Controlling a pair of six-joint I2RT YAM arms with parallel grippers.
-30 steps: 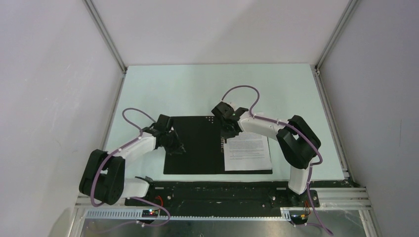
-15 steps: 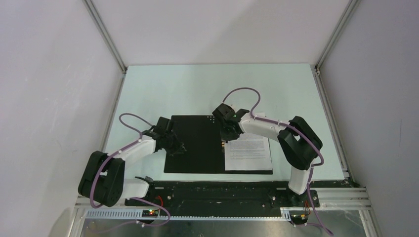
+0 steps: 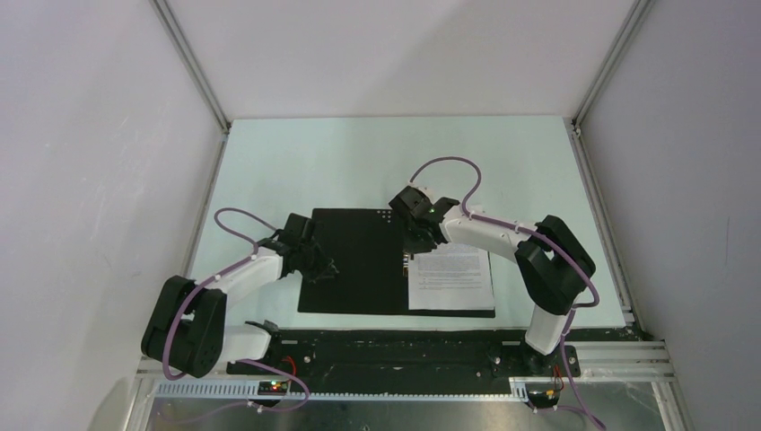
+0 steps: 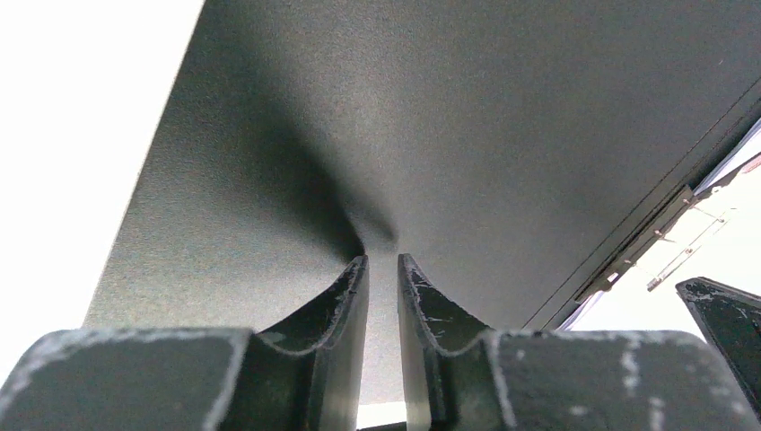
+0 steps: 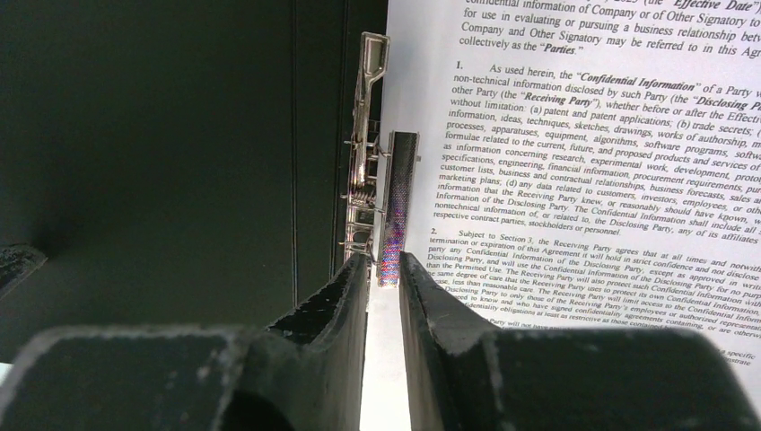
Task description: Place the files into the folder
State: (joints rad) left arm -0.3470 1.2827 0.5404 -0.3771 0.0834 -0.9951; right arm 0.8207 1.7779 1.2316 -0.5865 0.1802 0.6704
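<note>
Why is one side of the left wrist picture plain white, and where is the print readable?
Left wrist view: the pale table is overexposed to blank white, the black inside of the folder looks grainy, with a shadow ahead of the left gripper. Right wrist view: the white printed paper sheet is sharp and readable, the metal clip glints. Top external view: even light, text too small.
</note>
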